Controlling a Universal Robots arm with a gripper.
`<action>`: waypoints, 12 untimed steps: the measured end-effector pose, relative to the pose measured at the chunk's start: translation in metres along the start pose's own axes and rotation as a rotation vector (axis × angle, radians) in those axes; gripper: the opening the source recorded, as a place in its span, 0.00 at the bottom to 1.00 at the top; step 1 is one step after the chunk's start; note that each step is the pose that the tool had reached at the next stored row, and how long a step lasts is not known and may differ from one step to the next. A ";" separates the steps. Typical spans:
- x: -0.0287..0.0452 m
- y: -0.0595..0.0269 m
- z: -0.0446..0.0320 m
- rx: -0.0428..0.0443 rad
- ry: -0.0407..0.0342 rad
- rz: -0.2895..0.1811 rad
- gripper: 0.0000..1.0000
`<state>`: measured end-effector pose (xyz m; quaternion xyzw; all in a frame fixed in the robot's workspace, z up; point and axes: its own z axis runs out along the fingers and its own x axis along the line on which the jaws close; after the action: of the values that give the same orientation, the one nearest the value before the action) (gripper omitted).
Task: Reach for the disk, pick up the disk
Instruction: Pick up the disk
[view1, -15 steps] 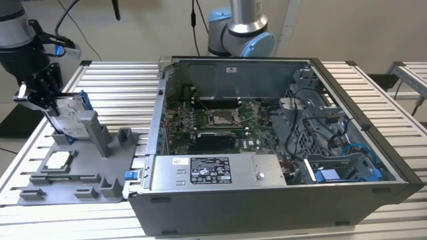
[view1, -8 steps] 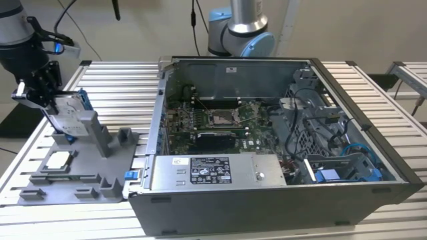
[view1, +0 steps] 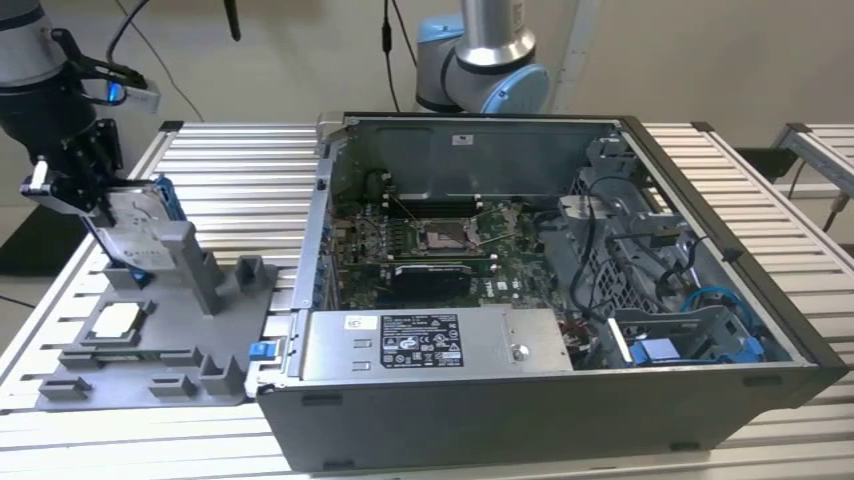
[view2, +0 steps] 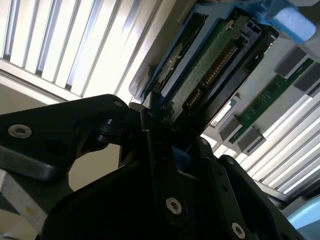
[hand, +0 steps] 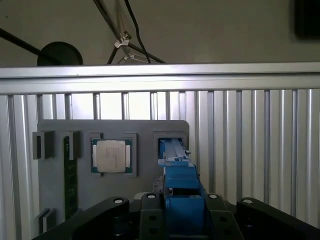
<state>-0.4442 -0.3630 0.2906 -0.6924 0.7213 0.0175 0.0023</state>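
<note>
Two black fingers (hand: 150, 215) of the gripper (view1: 96, 195) are clamped on the disk (view1: 139, 222), squeezing its blue frame from either side. The disk stands on edge, with its far end in a slot of the grey holder tray (view1: 174, 345) at the exterior view's left. A small square chip (hand: 111, 156) sits in a tray pocket just beside it. The open computer case (view1: 534, 410) rests beside the tray on the slatted table (view1: 240, 160).

Silver arm (view1: 497, 30), blue joint caps (view1: 514, 90), black screw-studded hand (view1: 78, 180).
</note>
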 end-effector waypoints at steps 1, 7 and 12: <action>0.0000 0.0000 -0.0007 -0.0001 0.0001 0.000 0.00; -0.0001 0.0001 -0.0045 -0.0001 0.0004 0.000 0.00; -0.0002 0.0002 -0.0073 0.0000 0.0004 0.000 0.00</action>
<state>-0.4443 -0.3630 0.2979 -0.6924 0.7213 0.0174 0.0021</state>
